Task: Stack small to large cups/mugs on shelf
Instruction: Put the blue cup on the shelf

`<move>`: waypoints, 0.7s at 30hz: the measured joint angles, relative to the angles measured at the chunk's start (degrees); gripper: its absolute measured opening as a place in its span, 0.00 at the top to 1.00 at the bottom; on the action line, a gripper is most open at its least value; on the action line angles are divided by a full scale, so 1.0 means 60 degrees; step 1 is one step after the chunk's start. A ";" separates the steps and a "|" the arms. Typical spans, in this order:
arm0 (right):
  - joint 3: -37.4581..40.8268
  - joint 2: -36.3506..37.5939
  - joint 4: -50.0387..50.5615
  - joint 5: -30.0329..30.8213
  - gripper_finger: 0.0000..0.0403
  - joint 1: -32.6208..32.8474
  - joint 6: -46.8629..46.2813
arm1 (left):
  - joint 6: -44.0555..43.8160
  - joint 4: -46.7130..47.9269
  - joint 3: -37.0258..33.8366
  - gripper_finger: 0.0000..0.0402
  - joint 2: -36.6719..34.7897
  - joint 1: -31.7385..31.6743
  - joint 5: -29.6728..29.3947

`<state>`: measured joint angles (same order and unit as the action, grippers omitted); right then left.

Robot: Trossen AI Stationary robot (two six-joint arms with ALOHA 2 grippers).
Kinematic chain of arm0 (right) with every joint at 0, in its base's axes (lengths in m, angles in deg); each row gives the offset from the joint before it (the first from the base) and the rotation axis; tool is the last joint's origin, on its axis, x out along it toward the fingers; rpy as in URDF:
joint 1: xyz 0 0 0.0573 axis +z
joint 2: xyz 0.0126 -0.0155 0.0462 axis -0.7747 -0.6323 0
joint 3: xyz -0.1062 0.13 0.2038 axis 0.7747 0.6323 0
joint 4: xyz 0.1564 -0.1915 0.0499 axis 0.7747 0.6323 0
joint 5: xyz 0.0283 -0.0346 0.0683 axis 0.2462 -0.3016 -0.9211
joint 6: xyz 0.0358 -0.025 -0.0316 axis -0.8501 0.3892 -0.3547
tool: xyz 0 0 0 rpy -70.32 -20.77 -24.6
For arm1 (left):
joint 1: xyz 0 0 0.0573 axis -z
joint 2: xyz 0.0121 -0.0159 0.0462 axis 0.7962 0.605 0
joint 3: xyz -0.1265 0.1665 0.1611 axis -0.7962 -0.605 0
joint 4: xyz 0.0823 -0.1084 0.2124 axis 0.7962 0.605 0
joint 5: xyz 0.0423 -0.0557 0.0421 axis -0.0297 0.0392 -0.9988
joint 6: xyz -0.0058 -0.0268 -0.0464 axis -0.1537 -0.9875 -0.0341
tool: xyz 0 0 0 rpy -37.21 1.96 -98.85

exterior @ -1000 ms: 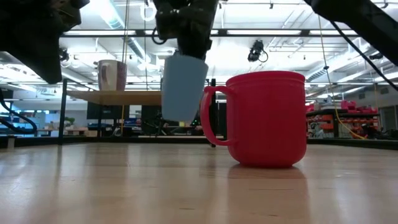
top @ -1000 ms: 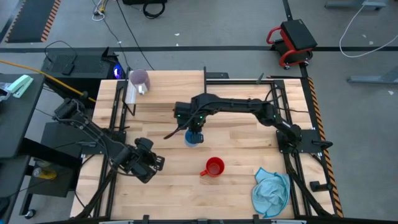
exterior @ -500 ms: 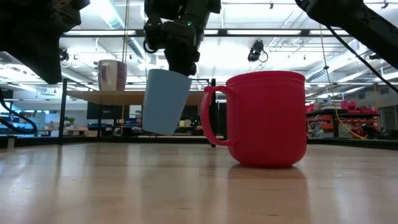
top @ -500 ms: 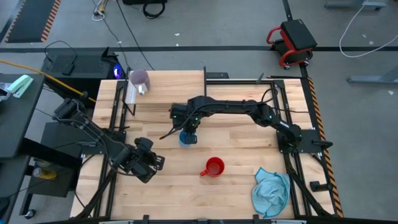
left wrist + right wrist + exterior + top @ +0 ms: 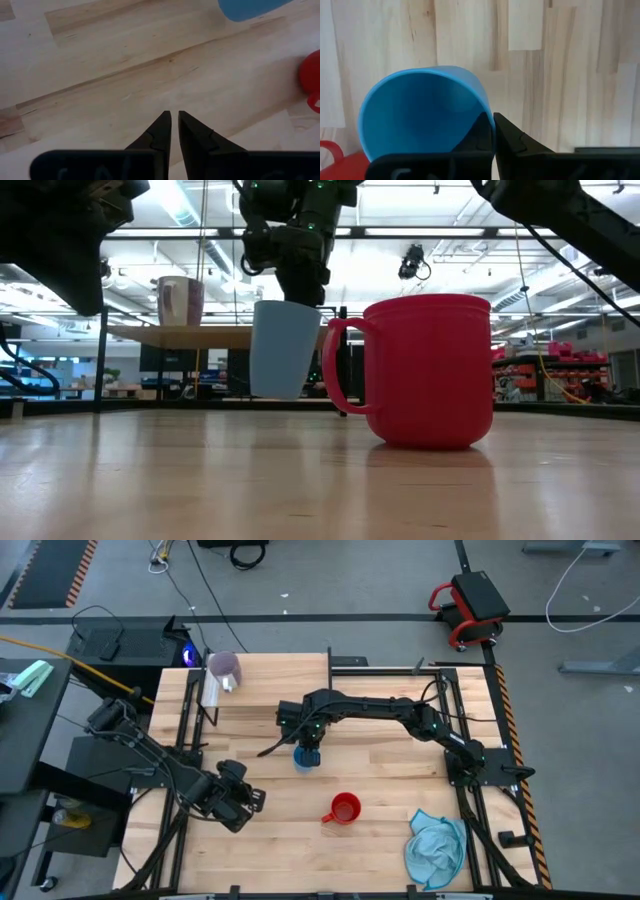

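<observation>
1. A grey concrete floor (image 5: 330, 580) is surrounding the light-wood tabletop (image 5: 390, 830).
2. A red-and-black wheeled stool (image 5: 470, 605) is standing on that floor.
3. Long ceiling light strips (image 5: 185, 205) are glowing overhead.

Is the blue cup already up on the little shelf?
No, the right gripper holds the blue cup by its rim above the table, apart from the shelf.

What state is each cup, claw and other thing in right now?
Light blue cup: lifted off the table, pinched by its rim.
Right gripper: shut on the light blue cup.
Red mug: upright on the table, free.
Purple mug: standing on the shelf.
Left gripper: nearly closed, empty, above the table.
Blue cloth: crumpled at the table's corner.
</observation>
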<state>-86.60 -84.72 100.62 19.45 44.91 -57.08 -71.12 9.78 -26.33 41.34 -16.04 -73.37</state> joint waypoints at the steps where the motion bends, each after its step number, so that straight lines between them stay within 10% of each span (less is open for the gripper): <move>1: 0.0000 0.0000 0.0001 0.0005 0.99 -0.0001 0.0016 | 0.0000 0.0000 0.0000 0.89 0.0000 0.0000 0.0000; 21: 0.0838 0.0011 -0.0081 0.0346 0.98 0.0007 0.0155 | 0.0035 0.0011 -0.0001 0.90 0.0004 0.0000 0.0000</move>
<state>-81.57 -84.66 100.14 21.53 44.95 -56.15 -70.91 9.85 -26.34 41.36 -16.04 -73.37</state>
